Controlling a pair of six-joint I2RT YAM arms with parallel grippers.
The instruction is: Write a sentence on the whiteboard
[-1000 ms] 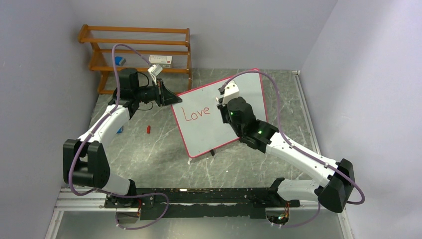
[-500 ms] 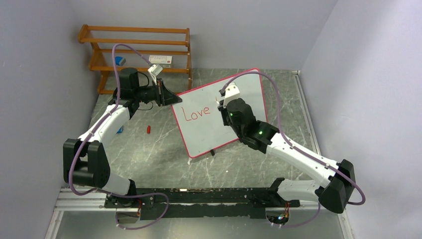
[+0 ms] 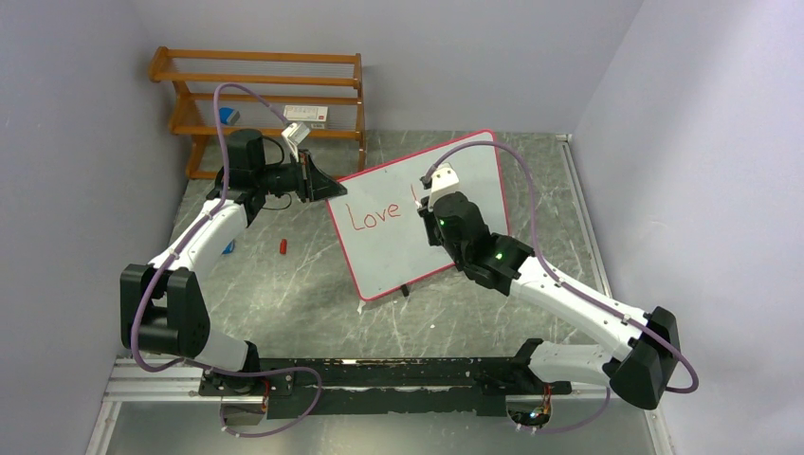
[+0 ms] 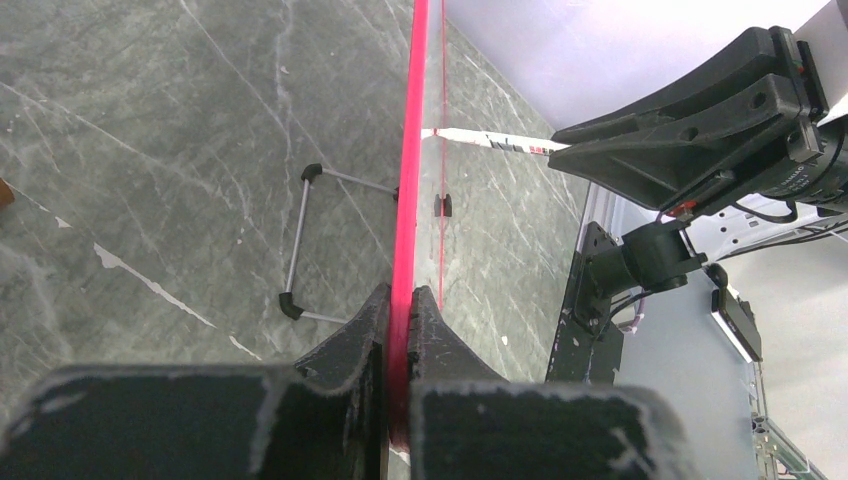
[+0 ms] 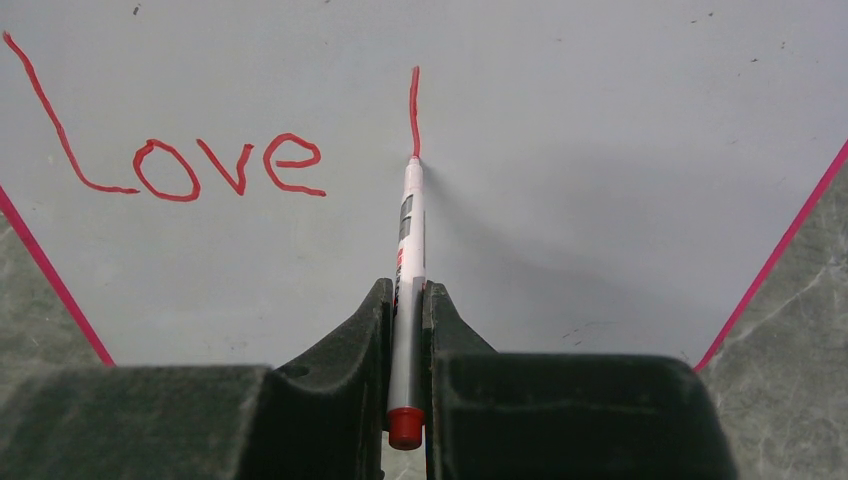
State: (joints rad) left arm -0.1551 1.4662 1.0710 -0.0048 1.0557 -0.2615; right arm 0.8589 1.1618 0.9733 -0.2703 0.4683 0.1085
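Pinching whiteboard (image 3: pixel 389 254) by its red rim, left tool (image 4: pixel 398 300), right tool (image 5: pixel 408 296) clamping marker (image 5: pixel 409 222), tip beside sentence (image 5: pixel 200 166), bare white beyond.

Red "Love" (image 5: pixel 215 164) on whiteboard (image 5: pixel 600 130)

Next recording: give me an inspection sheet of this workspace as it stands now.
Surface: grey marbled tabletop.
Job's things: red-framed white whiteboard, propped up; red handwritten sentence reads "Love" plus one vertical stroke; white marker, tip on board.
Clutter: small red cap-like piece left of board.
Grippers: left pincer shut on whiteboard frame; right pincer shut on marker.
Cables: purple cables arch over both arms.
Surroundings: wooden slatted rack rear left; grey walls.
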